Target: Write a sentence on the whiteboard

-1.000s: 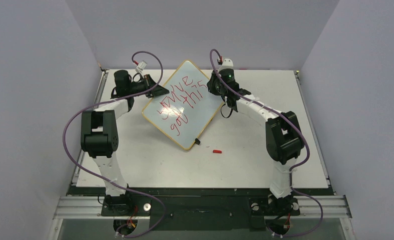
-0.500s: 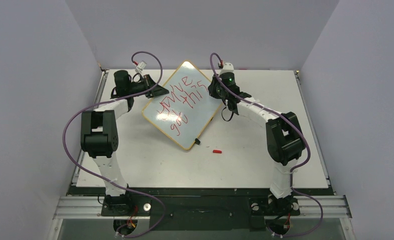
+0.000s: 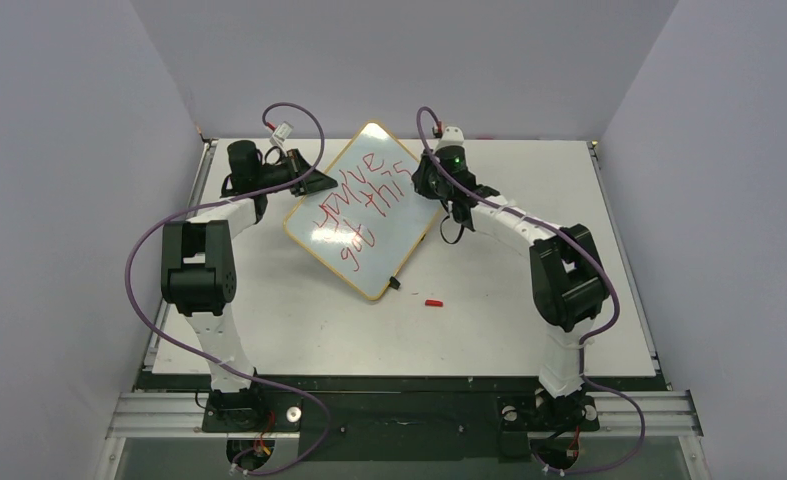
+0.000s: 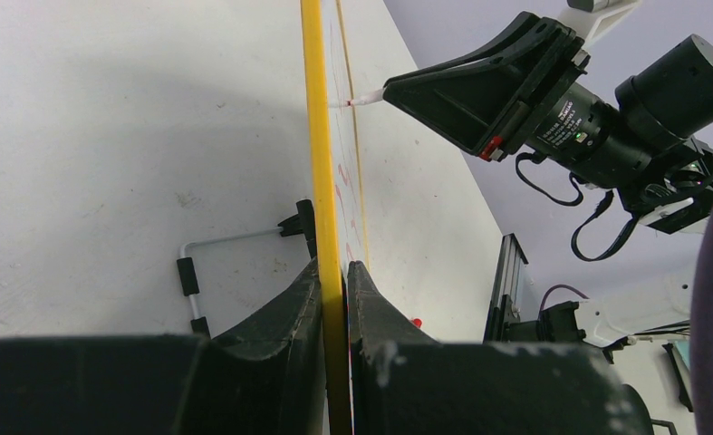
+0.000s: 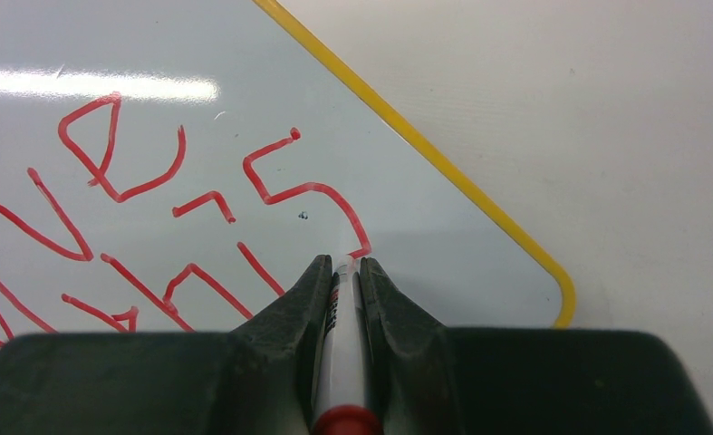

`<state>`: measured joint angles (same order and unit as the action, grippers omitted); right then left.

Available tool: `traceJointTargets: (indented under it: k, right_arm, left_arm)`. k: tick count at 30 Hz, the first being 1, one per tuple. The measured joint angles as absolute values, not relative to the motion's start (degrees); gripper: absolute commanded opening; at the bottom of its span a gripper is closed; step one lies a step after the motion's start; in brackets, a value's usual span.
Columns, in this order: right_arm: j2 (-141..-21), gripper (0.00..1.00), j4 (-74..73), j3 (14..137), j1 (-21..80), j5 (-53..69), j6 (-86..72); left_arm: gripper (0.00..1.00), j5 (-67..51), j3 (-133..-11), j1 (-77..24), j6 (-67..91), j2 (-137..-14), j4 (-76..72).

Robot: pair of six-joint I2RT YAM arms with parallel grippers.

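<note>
The whiteboard [image 3: 389,235], white with a thin yellow frame, sits diamond-wise at the middle back of the table. My left gripper [image 3: 316,184] is shut on its left edge; the left wrist view shows the fingers pinching the yellow frame [image 4: 314,136] edge-on, with the gripper [image 4: 334,265] closed tight. The sentence [image 3: 361,200] in red fills two lines. My right gripper [image 5: 343,263] is shut on a white marker [image 5: 342,335] whose tip touches the board [image 5: 461,245] at the tail of the last red letter [image 5: 307,190]. Seen from above, that gripper [image 3: 424,185] is at the board's right edge.
A small red cap [image 3: 433,302] lies on the table to the right of the board's near corner. A black clip [image 3: 395,283] sits on the board's lower edge. A bent metal rod with black ends [image 4: 189,272] shows beside the board in the left wrist view.
The right wrist has shifted slightly left and to the front along the board's right side. The left arm and the board have not moved.
</note>
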<state>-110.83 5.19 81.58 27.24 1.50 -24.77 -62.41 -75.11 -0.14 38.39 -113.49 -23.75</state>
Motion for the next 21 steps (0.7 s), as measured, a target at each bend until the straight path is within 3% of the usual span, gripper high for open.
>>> traceJointTargets:
  k: [21]
  right_arm:
    - [-110.43,0.00,4.73,82.35,29.54,1.56,-24.95]
  left_arm:
    - [0.00,-62.28,-74.91,0.01,38.35,-113.51,-23.97]
